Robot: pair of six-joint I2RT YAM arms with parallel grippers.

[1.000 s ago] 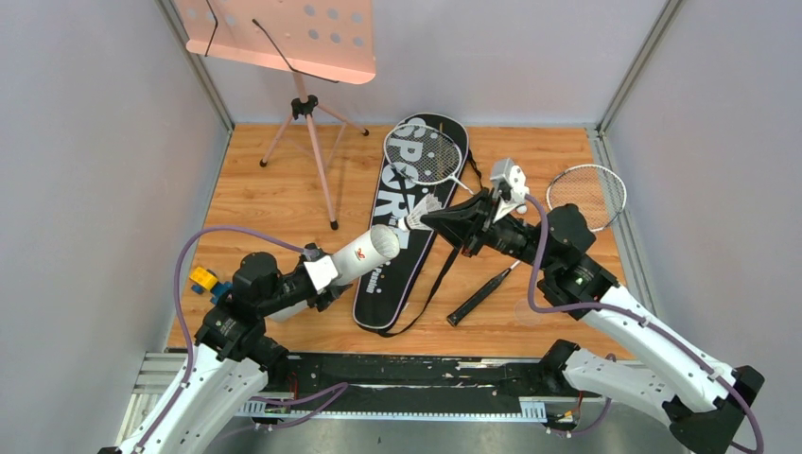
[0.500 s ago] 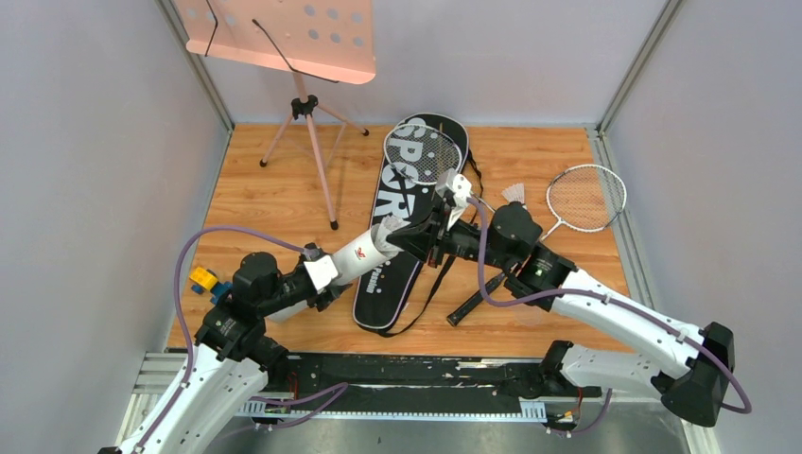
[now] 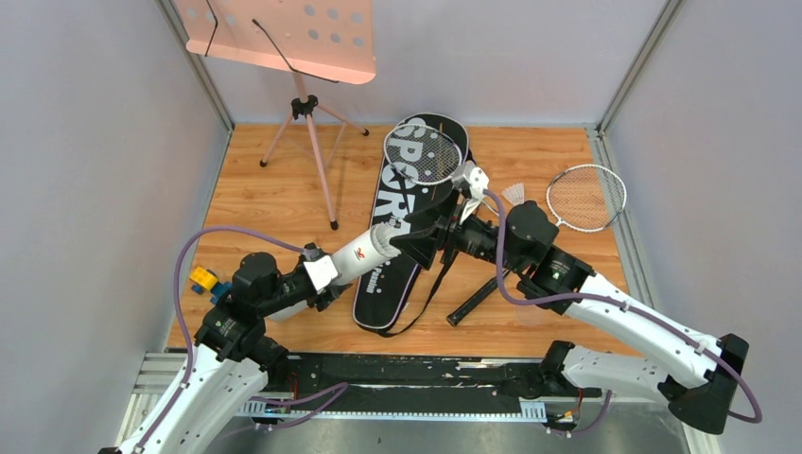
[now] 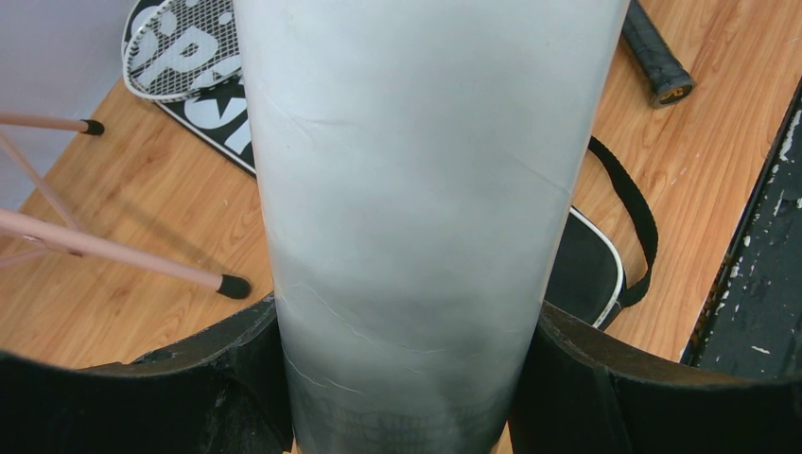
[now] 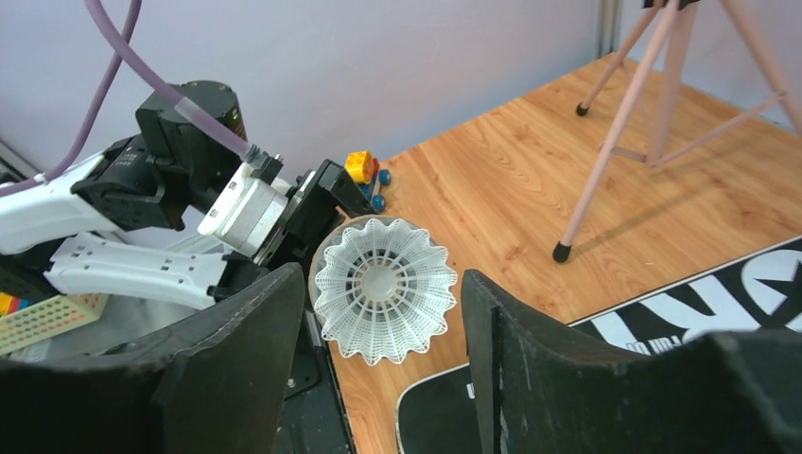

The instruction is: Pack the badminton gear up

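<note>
My left gripper (image 3: 317, 272) is shut on the long white tube (image 3: 364, 253), which fills the left wrist view (image 4: 416, 189) between both fingers (image 4: 227, 369). The right gripper (image 3: 411, 240) hovers at the tube's mouth, jaws open. A white shuttlecock (image 5: 383, 288) sits in that mouth, free of both fingers (image 5: 255, 331). A second shuttlecock (image 3: 514, 193) lies on the floor. One silver racket (image 3: 423, 154) rests on the black SPORT bag (image 3: 390, 194). The other racket (image 3: 585, 198) lies at the right, its black handle (image 3: 482, 298) pointing toward me.
A pink music stand (image 3: 284, 38) on tripod legs (image 3: 317, 142) stands at the back left. A yellow and blue toy (image 3: 203, 280) lies by the left arm. The bag's black strap (image 3: 430, 284) trails over the wooden floor. Grey walls enclose three sides.
The right gripper carried a shuttlecock left to the tube's mouth, then opened and let it go there. The left arm and tube have stayed still.
</note>
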